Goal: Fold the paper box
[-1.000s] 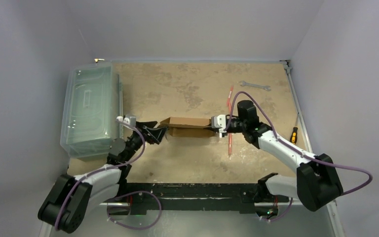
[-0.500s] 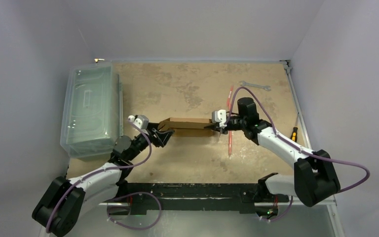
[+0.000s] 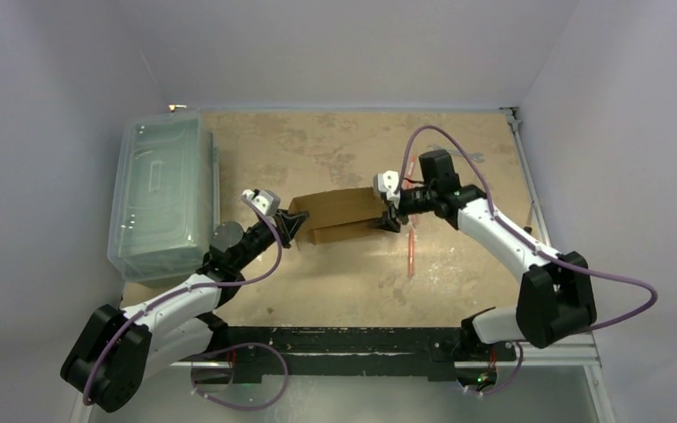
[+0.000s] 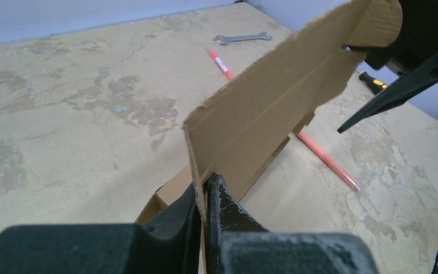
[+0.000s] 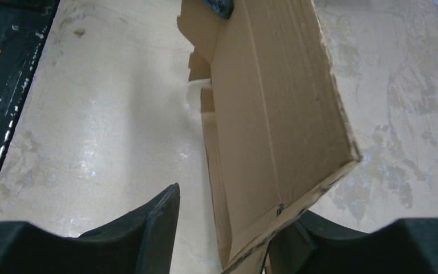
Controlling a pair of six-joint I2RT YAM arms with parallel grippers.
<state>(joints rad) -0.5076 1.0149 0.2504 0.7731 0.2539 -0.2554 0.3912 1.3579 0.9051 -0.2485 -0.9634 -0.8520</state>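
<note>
The bench point(image 3: 335, 273) has a mottled tan top. A big clear plastic bin point(image 3: 163, 198) lies lid-up along its left edge, from the far-left corner most of the way toward the near edge.

The paper box point(image 3: 339, 214) is held up over about the middle of the bench, its length running left to right between the two arms. It is only partly formed. Its lower part hangs clear of the bench, while one long panel stands up from it, tilted rather than upright, with a crease along its length.

The left hand point(image 3: 293, 225) is at the left end of the box. In its wrist view the fingers point(image 4: 228, 211) are pressed together on the edge of the raised panel, clamping the cardboard. The right hand point(image 3: 388, 218) is at the opposite end. Its fingers point(image 5: 159, 220) stand apart, and the near corner of the raised panel lies in the gap between them. One finger is clearly off the cardboard, and the other lies against or just behind it.

A red pen point(image 3: 411, 251) lies on the bench just right of the box, pointing from far to near. A wrench point(image 4: 242, 39) lies near the far edge, beyond the pen. A screwdriver point(image 4: 373, 81) with a yellow and black handle lies by the right edge.
</note>
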